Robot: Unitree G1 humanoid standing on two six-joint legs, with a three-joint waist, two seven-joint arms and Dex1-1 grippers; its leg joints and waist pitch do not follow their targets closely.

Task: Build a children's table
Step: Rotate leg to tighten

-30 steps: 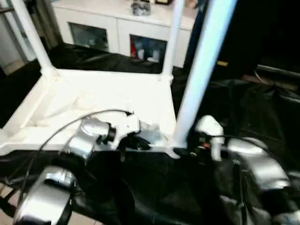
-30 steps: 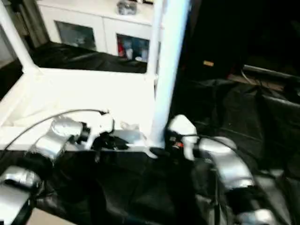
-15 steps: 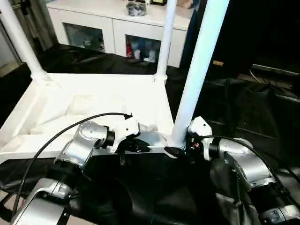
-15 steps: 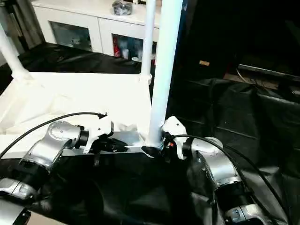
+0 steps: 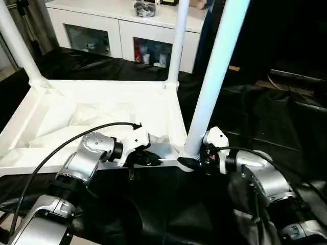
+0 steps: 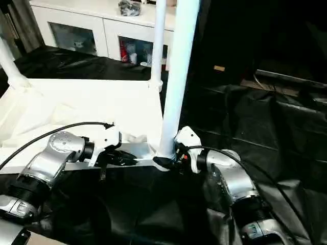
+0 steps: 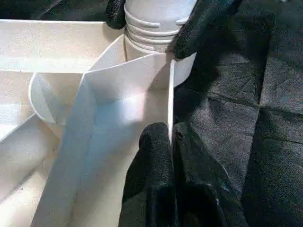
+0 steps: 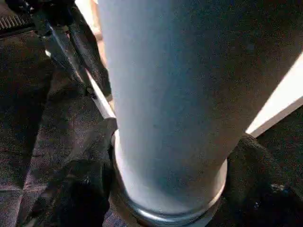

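Note:
The children's table lies upside down on black cloth, its white top (image 5: pixel 102 99) showing the ribbed underside. Three white tube legs stand in corner sockets: far left (image 5: pixel 15 43), far right (image 5: pixel 176 41) and near right (image 5: pixel 217 71). My left gripper (image 5: pixel 153 160) is shut on the thin near rim (image 7: pixel 169 94), one black finger on each side of the wall. My right gripper (image 5: pixel 191 163) sits at the base of the near right leg (image 8: pixel 165 94). Its black fingers (image 7: pixel 208 23) press the ribbed foot from both sides, just above the socket.
A white cabinet with glass doors (image 5: pixel 122 30) stands behind the table. Black cloth (image 5: pixel 265 117) covers the floor around and to the right. A black cable (image 5: pixel 61 145) loops over my left forearm. Bare floor shows at the near left corner (image 5: pixel 7 224).
My right gripper's fingers have drawn in on the base of the near right leg. The head camera has shifted and steadied. The left gripper keeps its hold on the rim.

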